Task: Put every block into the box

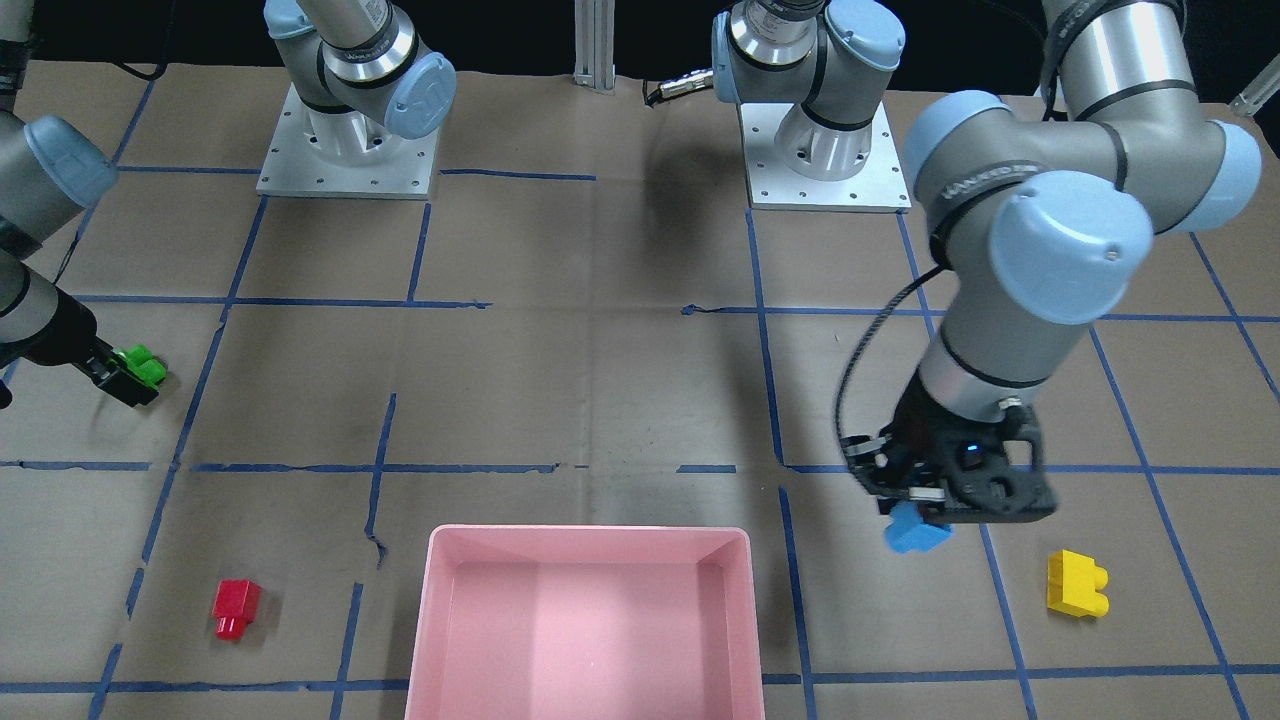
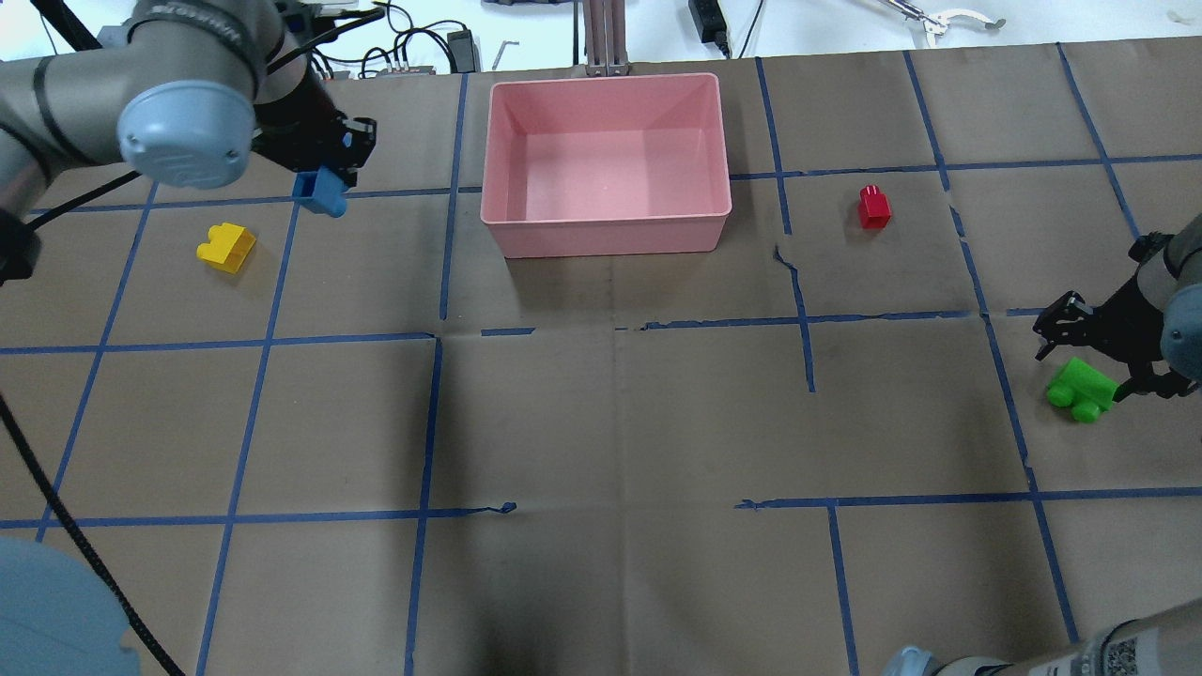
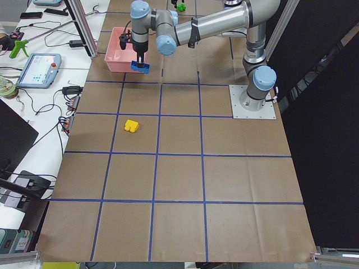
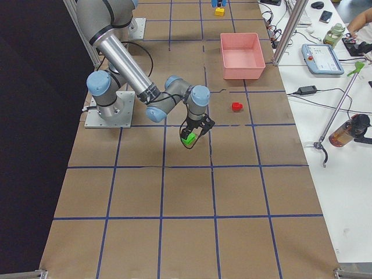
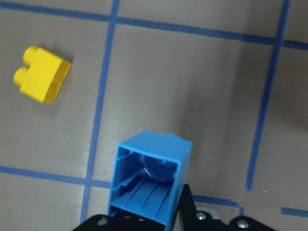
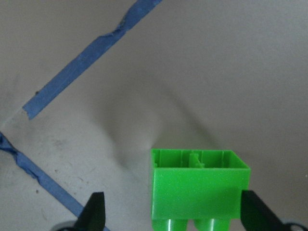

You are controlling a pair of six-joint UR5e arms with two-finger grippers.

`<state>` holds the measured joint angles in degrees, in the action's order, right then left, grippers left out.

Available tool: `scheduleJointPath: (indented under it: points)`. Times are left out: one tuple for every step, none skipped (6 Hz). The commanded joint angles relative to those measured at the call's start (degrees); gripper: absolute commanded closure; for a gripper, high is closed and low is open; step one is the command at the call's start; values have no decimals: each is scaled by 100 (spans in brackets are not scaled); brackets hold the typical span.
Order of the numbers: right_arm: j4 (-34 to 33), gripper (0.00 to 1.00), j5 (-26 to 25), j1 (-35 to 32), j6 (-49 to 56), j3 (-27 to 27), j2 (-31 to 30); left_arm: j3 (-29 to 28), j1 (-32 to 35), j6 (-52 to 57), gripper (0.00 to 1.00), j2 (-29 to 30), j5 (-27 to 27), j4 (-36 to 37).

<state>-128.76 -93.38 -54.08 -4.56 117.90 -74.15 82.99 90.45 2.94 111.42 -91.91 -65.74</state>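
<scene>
My left gripper [image 2: 327, 174] is shut on the light-blue block [image 2: 319, 192] and holds it above the table, left of the pink box [image 2: 606, 235]. The wrist view shows the blue block's [image 5: 151, 178] hollow underside. The yellow block [image 2: 226, 248] lies on the table nearby. My right gripper [image 2: 1097, 361] is open and low at the table's right edge. Its fingers [image 6: 95, 214] straddle the green block [image 6: 199, 185], which lies on its side [image 2: 1080, 388]. The red block [image 2: 874, 206] sits right of the box. The box holds no blocks.
Brown paper with a blue tape grid [image 2: 432, 338] covers the table. Both arm bases [image 1: 348, 150] stand at the robot's side. Cables and tools [image 2: 413, 56] lie beyond the far edge behind the box.
</scene>
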Motion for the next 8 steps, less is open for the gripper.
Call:
scheduleJointPath:
  points:
    - [-26, 0, -22, 11, 16, 14, 76, -930, 1085, 31, 100, 911, -3, 635]
    - [-35, 0, -57, 38, 86, 14, 85, -1038, 1150, 40, 100, 1299, 6, 1189]
    - [-26, 0, -75, 38, 87, 22, 85, -1030, 1159, 40, 93, 1442, 6, 1369]
    - [-26, 1, -75, 38, 78, 22, 85, -978, 1160, 49, 48, 1444, -20, 1397]
    - [-26, 1, -75, 55, 87, 48, 85, -986, 1160, 40, 3, 1453, -12, 1406]
    - [-26, 1, -83, 73, 122, 49, 67, -986, 1160, 40, 1, 1435, -12, 1345]
    - [-35, 1, -110, 82, 148, 23, 59, -925, 1081, 49, 1, 1296, -29, 1310]
    - [-35, 1, -284, 125, 227, 40, 67, -881, 585, 40, 1, 1173, -38, 1179]
